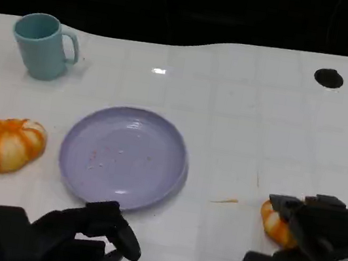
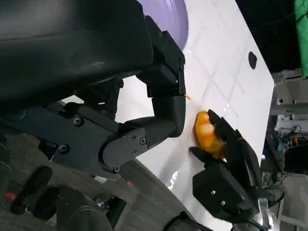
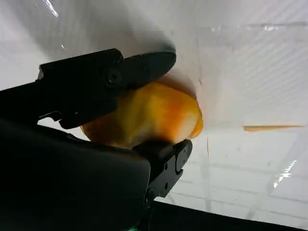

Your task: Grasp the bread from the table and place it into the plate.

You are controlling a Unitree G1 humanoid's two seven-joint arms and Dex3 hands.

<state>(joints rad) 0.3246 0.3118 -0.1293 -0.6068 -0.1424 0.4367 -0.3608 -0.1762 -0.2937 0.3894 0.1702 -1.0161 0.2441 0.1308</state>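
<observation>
gripping an orange-and-white bread (image 1: 273,224) near the desk's front right, the right hand (image 1: 318,226) closes its fingers over the roll in the head view, well to the right of the lavender plate (image 1: 123,156); a second bread (image 1: 8,143) lies left of the plate, a teal mug (image 1: 42,45) stands at the far left, and the left hand (image 1: 94,234) hangs low in front of the plate with fingers curled in on nothing. seen from the left wrist, the left hand (image 2: 159,96) sits over the white desk (image 2: 226,72) while the right hand (image 2: 231,159) wraps the bread (image 2: 207,132). seen from the right wrist, black fingers (image 3: 115,72) clamp the bread (image 3: 154,115) from both sides.
</observation>
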